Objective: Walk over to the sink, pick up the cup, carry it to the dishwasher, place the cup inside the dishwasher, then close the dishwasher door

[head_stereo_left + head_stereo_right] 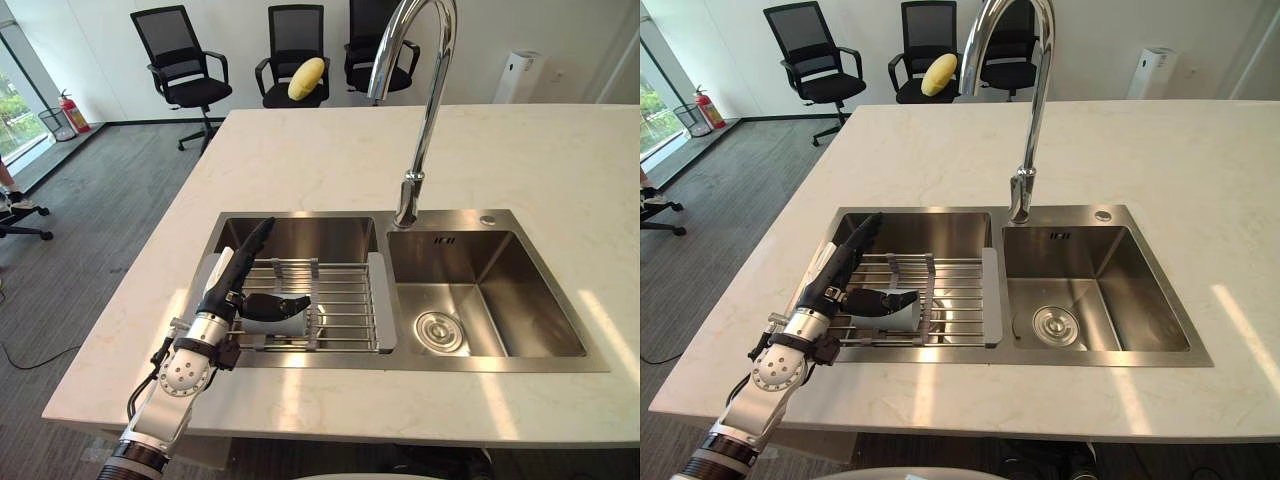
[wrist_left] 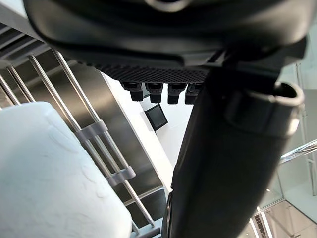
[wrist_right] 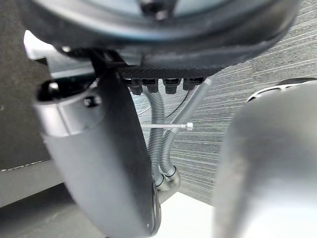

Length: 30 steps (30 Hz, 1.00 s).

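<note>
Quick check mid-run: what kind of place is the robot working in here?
Probably a kitchen island in an office space: a steel double sink with a tall tap is set in a pale counter, and office chairs stand behind it.

Left hand [image 2: 163,29] looms dark over sink, fingers [image 2: 158,91] out straight in a row, thick thumb [image 2: 223,163] alongside. Pale cup [image 2: 49,183] close beside thumb, sliver of gap between, no contact seen. Cup sits against metal rack [image 2: 92,133], rods and grey clips running away. Steel sink wall [image 2: 133,153] under rods, white countertop [image 2: 131,101] far past fingertips.
</note>
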Motion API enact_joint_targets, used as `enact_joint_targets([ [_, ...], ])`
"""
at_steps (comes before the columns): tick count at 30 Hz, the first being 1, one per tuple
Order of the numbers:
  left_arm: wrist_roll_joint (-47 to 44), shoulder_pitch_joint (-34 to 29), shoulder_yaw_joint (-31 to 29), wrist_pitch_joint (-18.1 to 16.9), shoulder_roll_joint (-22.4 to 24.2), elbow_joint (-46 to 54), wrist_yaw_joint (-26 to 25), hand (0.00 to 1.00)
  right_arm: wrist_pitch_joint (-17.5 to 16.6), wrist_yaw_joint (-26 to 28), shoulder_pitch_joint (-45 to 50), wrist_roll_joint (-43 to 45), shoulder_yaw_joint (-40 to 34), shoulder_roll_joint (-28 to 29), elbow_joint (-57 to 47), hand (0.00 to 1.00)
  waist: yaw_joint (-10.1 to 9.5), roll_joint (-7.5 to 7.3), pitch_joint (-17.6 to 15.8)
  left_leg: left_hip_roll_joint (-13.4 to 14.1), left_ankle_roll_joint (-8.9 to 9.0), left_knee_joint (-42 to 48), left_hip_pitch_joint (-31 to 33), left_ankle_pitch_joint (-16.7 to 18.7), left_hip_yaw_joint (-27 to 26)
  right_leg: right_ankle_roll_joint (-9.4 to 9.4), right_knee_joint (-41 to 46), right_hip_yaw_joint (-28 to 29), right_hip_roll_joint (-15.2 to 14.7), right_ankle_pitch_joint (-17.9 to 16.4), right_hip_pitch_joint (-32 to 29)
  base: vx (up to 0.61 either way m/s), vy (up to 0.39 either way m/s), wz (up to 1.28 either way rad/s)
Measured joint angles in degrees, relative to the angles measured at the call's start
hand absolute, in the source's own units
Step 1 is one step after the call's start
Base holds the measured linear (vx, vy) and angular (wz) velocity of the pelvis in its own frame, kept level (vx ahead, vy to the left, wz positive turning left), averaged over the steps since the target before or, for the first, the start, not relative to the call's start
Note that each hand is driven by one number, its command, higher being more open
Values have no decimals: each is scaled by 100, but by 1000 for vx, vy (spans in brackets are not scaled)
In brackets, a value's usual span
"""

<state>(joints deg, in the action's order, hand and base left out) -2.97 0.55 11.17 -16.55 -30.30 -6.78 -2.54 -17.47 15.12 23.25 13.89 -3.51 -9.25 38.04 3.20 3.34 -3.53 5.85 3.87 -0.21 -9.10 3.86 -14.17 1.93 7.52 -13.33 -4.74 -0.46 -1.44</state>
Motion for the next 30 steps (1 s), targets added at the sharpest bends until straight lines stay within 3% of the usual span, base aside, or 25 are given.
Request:
enact_joint_targets([
  [9,247,293,-186,85,-458,-294,72,100,106,67,-53,-56,1,-16,-5,100,7,-34,-10,-10,10,-16,-3,4,-49,6,15,53,-16,4,-43,-3,0,-3],
  [22,187,308,-808,80,-800,-203,817,100,117,205,-34,-181,-42,-57,-5,100,-98,-69,5,-30,54,-12,-1,-47,139,16,13,-117,-78,-18,44,-12,-6,6],
  [30,228,299,-859,81,-1053,-197,1163,100,117,263,-24,-181,-76,-59,-5,100,-116,-98,10,-24,71,-47,53,-68,256,26,-3,-228,-95,-30,51,-12,-14,7],
])
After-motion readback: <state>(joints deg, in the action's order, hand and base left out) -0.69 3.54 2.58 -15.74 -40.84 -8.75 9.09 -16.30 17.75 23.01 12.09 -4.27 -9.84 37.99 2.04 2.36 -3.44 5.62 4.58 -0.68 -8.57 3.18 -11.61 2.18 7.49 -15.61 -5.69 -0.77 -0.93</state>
